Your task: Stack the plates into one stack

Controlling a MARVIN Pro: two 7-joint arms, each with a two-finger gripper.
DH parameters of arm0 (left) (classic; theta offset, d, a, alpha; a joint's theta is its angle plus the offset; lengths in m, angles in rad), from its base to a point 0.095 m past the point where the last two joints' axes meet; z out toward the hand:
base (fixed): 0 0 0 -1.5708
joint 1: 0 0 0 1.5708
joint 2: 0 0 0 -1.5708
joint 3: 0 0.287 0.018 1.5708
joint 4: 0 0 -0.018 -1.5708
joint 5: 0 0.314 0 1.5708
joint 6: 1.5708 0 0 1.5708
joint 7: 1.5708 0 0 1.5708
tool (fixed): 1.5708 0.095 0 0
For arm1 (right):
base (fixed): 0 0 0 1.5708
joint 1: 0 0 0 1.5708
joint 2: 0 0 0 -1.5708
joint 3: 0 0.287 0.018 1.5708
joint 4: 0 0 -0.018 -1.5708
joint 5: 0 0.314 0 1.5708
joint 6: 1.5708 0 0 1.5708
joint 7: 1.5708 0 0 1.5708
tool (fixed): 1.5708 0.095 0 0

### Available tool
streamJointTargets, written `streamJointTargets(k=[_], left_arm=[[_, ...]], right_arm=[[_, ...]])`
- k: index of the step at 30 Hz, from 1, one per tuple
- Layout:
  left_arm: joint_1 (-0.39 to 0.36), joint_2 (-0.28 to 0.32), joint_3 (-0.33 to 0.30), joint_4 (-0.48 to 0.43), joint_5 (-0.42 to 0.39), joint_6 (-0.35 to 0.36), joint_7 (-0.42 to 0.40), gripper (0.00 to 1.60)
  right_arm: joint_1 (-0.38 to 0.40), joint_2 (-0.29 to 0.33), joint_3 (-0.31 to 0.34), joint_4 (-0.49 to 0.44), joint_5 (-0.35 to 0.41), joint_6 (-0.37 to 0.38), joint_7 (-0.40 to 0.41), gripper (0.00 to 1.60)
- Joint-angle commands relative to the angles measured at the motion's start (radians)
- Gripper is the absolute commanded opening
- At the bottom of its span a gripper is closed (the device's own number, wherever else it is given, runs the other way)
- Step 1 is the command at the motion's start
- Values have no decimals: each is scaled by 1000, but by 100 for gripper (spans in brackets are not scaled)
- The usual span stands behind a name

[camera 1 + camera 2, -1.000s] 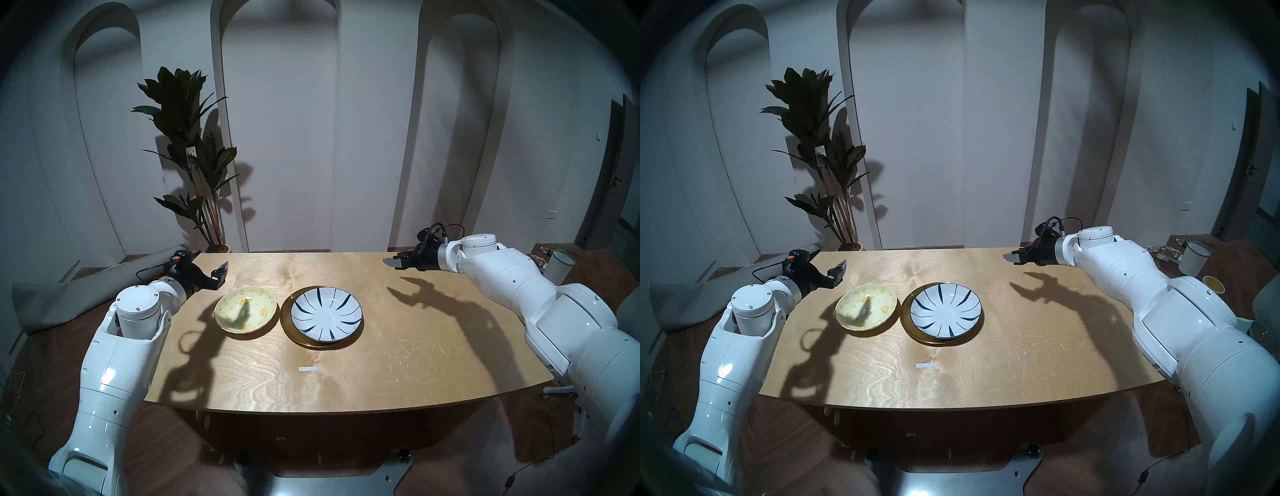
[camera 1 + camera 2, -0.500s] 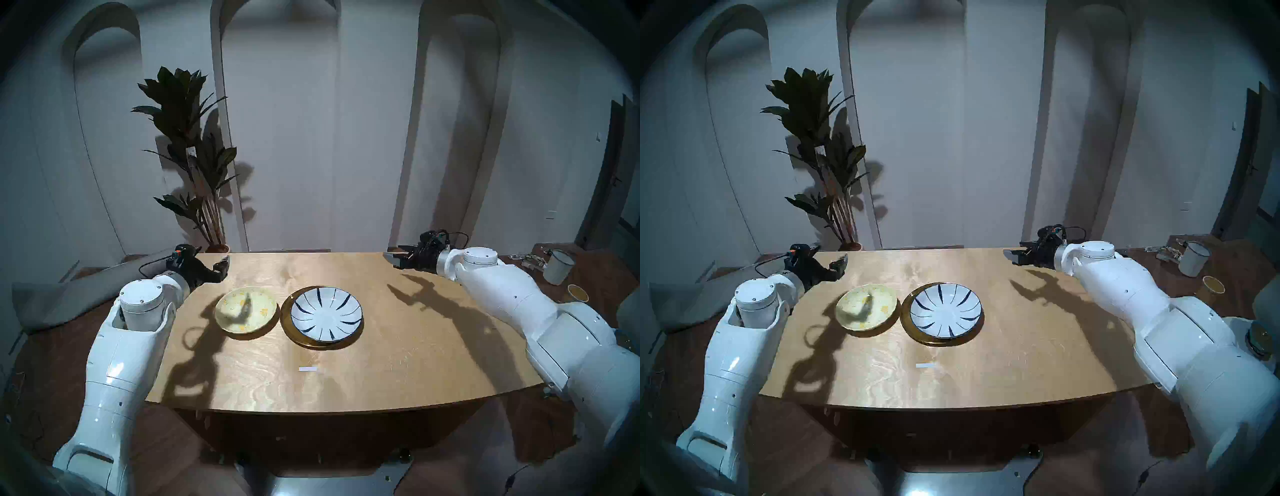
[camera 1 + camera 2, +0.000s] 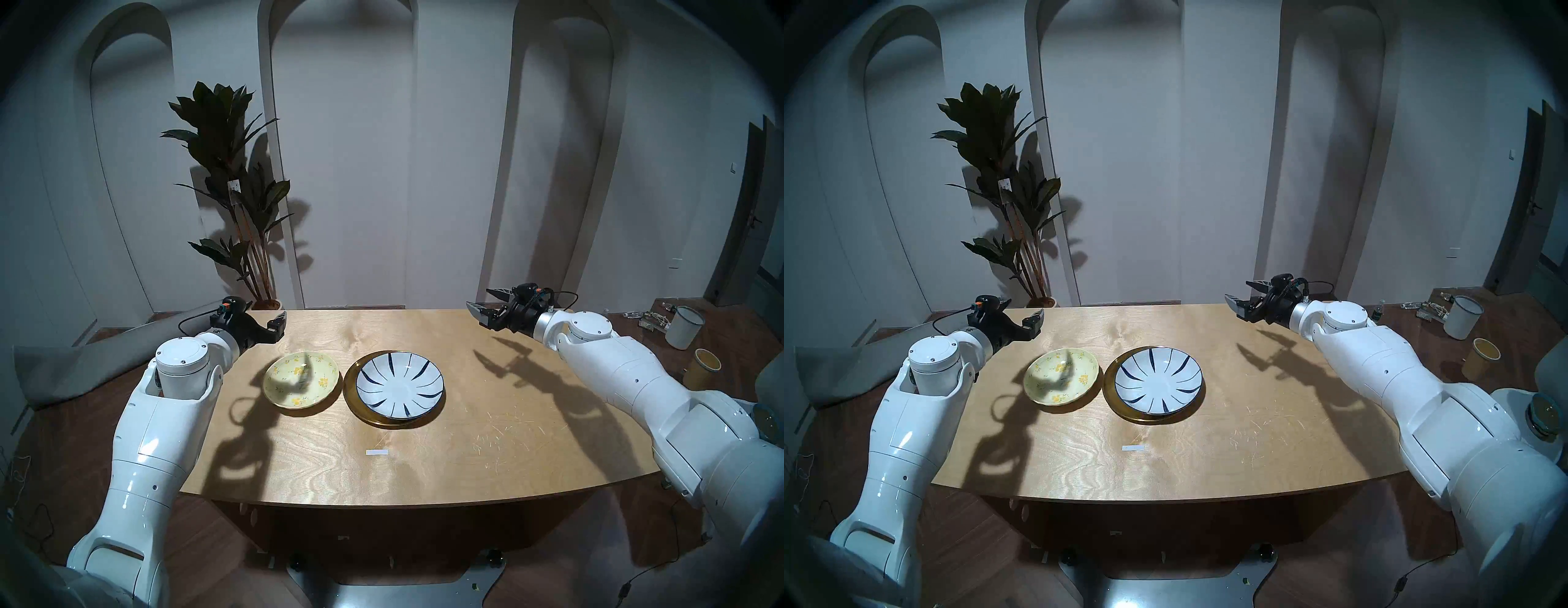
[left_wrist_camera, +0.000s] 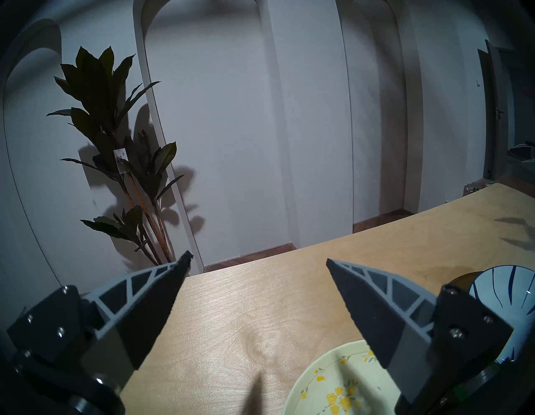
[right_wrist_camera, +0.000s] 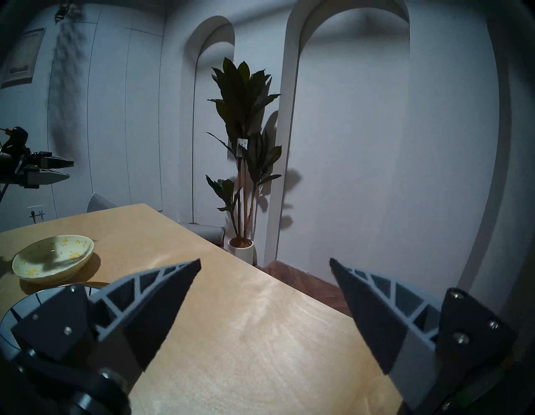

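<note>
The pale-yellow floral plate (image 3: 301, 380) lies alone on the wooden table, left of centre. The white plate with dark-blue strokes (image 3: 401, 384) lies on the gold metal plate (image 3: 373, 421) just to its right, rims close. My left gripper (image 3: 263, 316) is open and empty, held above the table's far left corner, behind the floral plate (image 4: 341, 385). My right gripper (image 3: 478, 298) is open and empty above the far right corner, well away from the plates. The right wrist view shows the floral plate (image 5: 53, 258) and a part of the white-and-blue plate (image 5: 17, 313).
The table (image 3: 424, 467) bears a small white tape mark (image 3: 376, 452) near the front. A potted plant (image 3: 231, 191) stands behind the far left corner. A white bin (image 3: 683, 327) and a yellow cup (image 3: 706, 365) stand on the floor at right. A grey rolled mat (image 3: 85, 361) lies at left.
My left gripper has shifted a little to the right and farther back. My right gripper has risen and turned. The plates have not moved.
</note>
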Motion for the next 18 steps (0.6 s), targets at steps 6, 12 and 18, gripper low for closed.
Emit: streamJointTargets(k=[6,12,18], left_arm=[[-68,5,8,18,19,8,16,160],[-83,0,18,33,27,14,25,160],[-101,-10,45,48,42,17,34,160]], right_arm=[[-127,53,41,-134,15,-185,-46,160],[-180,82,69,-187,19,-265,-99,160],[-243,103,95,-260,18,-342,-158,160]])
